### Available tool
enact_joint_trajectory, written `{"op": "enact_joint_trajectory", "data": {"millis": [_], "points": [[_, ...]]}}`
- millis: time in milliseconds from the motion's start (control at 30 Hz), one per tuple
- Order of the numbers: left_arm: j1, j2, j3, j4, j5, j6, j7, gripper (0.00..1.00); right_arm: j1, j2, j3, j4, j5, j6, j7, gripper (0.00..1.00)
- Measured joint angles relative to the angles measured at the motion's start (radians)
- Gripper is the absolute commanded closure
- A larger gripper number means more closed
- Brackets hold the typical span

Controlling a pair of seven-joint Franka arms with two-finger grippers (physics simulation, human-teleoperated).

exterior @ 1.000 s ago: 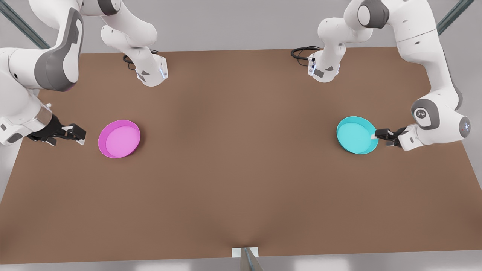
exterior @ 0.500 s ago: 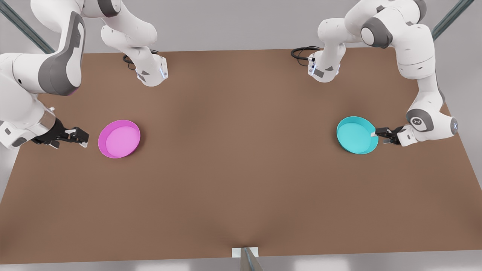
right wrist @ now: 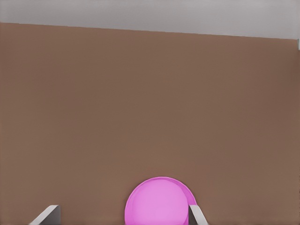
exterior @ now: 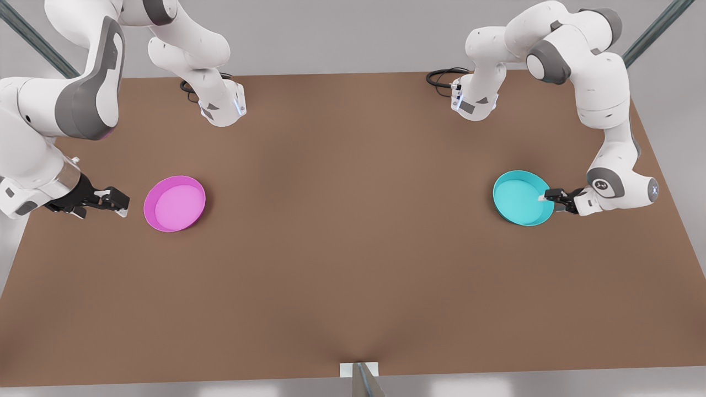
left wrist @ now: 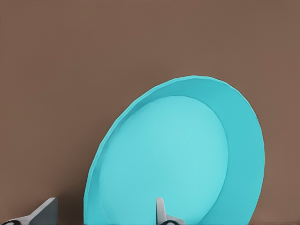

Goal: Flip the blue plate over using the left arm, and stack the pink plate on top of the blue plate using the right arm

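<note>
Turquoise blue plate, table's 3 o'clock, rim between left gripper's parted fingers | pink plate, 9 o'clock; right gripper open, empty, beside | risk: shallow bite, plate slips mid-flip.

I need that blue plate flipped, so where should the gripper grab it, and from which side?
Probably the thin upright rim of the blue plate, on the front view's right, where the left gripper already straddles it, open, one finger inside the dish.
</note>
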Motion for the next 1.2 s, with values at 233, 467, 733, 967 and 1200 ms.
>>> {"op": "enact_joint_trajectory", "data": {"millis": [233, 467, 733, 967, 1200], "points": [[0.000, 0.014, 0.000, 0.002, 0.000, -0.006, -0.005, 0.65, 0.000, 0.000, -0.002, 0.009, 0.000, 0.001, 0.001, 0.00], [0.002, 0.023, 0.000, 0.003, -0.002, -0.006, -0.005, 0.71, 0.000, 0.006, 0.000, 0.009, 0.000, 0.008, 0.001, 0.00], [0.002, 0.030, 0.000, 0.006, -0.003, -0.008, -0.005, 0.76, 0.002, 0.009, 0.000, 0.009, 0.001, 0.014, 0.001, 0.00], [0.000, 0.029, 0.000, 0.013, 0.024, -0.021, -0.012, 0.79, 0.001, 0.009, 0.000, 0.009, 0.001, 0.014, 0.001, 0.00], [-0.011, 0.016, 0.000, 0.066, 0.038, -0.102, -0.069, 0.79, 0.001, 0.009, 0.000, 0.009, 0.001, 0.014, 0.001, 0.00]]}}
